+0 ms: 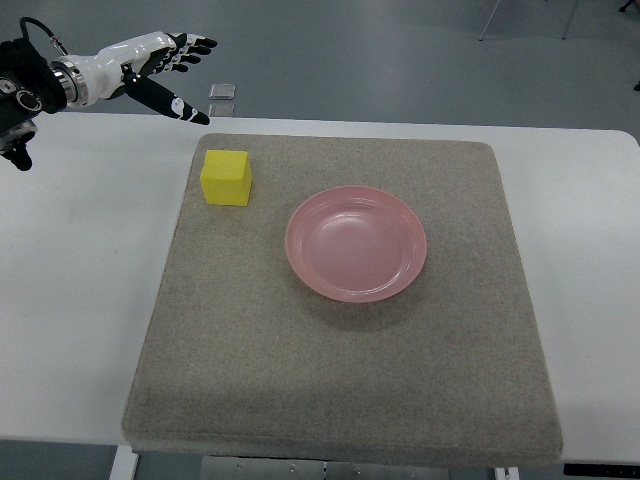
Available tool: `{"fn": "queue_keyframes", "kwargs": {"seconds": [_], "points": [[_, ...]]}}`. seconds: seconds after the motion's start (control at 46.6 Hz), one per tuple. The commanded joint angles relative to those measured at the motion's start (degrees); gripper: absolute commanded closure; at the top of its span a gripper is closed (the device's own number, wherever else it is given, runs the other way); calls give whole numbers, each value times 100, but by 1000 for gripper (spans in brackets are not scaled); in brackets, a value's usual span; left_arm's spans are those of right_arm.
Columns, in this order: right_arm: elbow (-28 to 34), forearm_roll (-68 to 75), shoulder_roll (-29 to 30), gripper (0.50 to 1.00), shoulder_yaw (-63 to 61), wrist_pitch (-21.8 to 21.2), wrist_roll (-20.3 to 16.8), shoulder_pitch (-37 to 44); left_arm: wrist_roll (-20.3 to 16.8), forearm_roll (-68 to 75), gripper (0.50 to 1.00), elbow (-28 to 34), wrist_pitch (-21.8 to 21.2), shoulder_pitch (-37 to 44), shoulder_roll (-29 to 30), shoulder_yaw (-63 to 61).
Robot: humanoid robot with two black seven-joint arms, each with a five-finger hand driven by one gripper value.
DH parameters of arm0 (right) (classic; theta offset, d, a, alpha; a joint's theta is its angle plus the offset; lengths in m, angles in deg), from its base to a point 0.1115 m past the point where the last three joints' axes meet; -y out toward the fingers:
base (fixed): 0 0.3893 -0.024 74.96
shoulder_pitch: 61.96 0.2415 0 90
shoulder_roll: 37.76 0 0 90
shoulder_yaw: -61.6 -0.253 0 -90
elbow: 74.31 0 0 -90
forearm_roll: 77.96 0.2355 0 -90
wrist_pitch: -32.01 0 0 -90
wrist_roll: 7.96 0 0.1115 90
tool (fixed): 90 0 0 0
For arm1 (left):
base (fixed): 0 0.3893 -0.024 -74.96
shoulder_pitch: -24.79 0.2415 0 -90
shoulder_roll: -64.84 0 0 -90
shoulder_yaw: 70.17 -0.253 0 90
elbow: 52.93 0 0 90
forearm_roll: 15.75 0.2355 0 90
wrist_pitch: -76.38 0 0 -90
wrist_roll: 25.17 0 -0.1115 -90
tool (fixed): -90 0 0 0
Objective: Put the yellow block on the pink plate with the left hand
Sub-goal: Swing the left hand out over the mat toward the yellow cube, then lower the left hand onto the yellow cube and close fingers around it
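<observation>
The left hand (165, 68) hung beyond the far left corner of the grey mat (340, 390), fingers spread and holding nothing, with open air between it and the yellow block (227, 177). Nothing stood over the block; every side of it lay bare. Between the block and the pink plate (356, 243) ran a short strip of clear mat, the two apart. The plate's low rim was the only rise along that way. The white table (80, 300) around the mat lay bare.

White-shelled left hand (165, 68), black finger joints and tips, silver wrist ring, black forearm, looping black cable
</observation>
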Motion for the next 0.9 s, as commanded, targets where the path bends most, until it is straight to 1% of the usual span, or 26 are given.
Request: {"fn": "queue_keyframes", "kwargs": {"seconds": [0.0, 0.043, 0.172, 0.236, 0.343, 0.407, 0.6, 0.729, 0.879], "points": [[6, 0, 0, 576, 0, 8, -2, 0, -2, 427, 514, 13, 459, -91, 85, -11], [-3, 0, 0, 576, 0, -1, 7, 0, -11, 673, 516, 4, 556, -127, 120, -55], [6, 0, 0, 576, 0, -1, -2, 0, -37, 1359, 521, -5, 626, -223, 199, -187], [-3, 0, 0, 576, 0, -1, 7, 0, -124, 1632, 523, -5, 626, -232, 208, -222], [-3, 0, 0, 576, 0, -1, -2, 0, -388, 1905, 519, -22, 626, -258, 208, -222], [-3, 0, 0, 576, 0, -1, -2, 0, -450, 1923, 519, -84, 626, -250, 208, -239], [6, 0, 0, 576, 0, -1, -2, 0, -459, 2159, 521, -304, 626, -250, 199, -433], [-3, 0, 0, 576, 0, -1, -2, 0, -459, 2546, 521, -304, 591, -223, 182, -424], [6, 0, 0, 576, 0, -1, -2, 0, -459, 2573, 521, -234, 521, -188, 76, -415]]}}
